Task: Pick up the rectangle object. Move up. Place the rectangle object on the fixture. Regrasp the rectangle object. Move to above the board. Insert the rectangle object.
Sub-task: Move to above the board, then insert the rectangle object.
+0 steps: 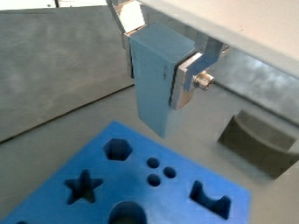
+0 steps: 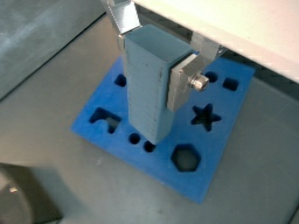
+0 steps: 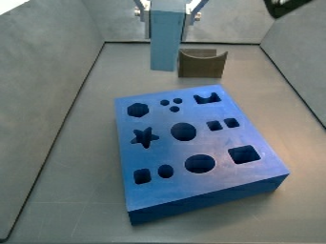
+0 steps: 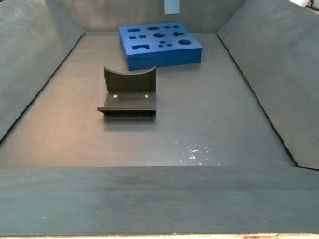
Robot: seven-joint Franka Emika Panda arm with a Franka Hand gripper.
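Note:
My gripper is shut on the rectangle object, a light blue-grey block that hangs upright, gripped near its upper end between the silver fingers. Both wrist views show the block held in the air above the blue board, clear of its dark holes. In a side view the gripper and block hover over the far edge of the board. The brown fixture stands empty behind the board; it also shows in the other side view.
Everything sits on a grey floor enclosed by sloping grey walls. The board lies at one end of the enclosure. The fixture stands on the floor beside the board.

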